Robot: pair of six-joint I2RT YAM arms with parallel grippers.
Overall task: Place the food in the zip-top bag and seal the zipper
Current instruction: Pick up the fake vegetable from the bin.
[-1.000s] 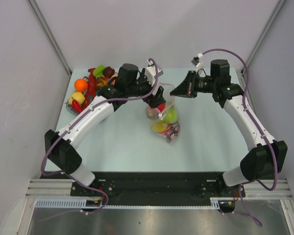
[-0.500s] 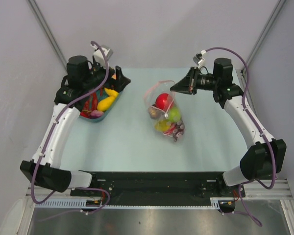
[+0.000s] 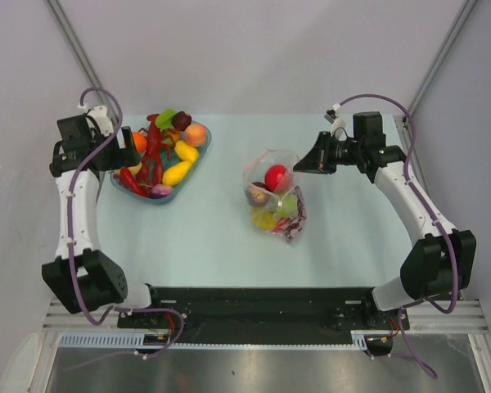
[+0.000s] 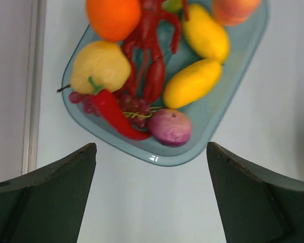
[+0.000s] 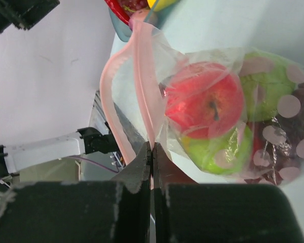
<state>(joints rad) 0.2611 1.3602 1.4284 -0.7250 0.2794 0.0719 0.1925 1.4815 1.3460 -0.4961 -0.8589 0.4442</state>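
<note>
— Right gripper (image 5: 152, 147): what has it got?
— Its jaws are pinched together on the zipper (image 5: 142, 76), at one side of the mouth of the zip-top bag (image 3: 274, 196), holding that edge up. The bag lies mid-table, with this gripper at its two o'clock.
— And the left gripper (image 4: 152, 152)?
— Spread wide and empty, hovering over the near rim of the dish (image 4: 162, 159), at ten o'clock from the bag.
— How far along, would you say?
— Partway. A red apple (image 5: 205, 98), a green piece (image 5: 263, 76) and a few more are inside, but the mouth gapes and the strip is unsealed.
— What is left?
— Plenty of food (image 4: 100, 66) in the dish. Nearest are a purple piece (image 4: 171, 126) and a red chilli (image 4: 114, 114) lying over grapes (image 4: 134, 106). Farther back are two yellow pieces (image 4: 192, 83), an orange (image 4: 114, 17) and a peach (image 4: 233, 7).
— Anything in the way?
— A red lobster (image 4: 152, 61) sprawls across the middle, touching its neighbours, so lifting one piece cleanly may be awkward.
</note>
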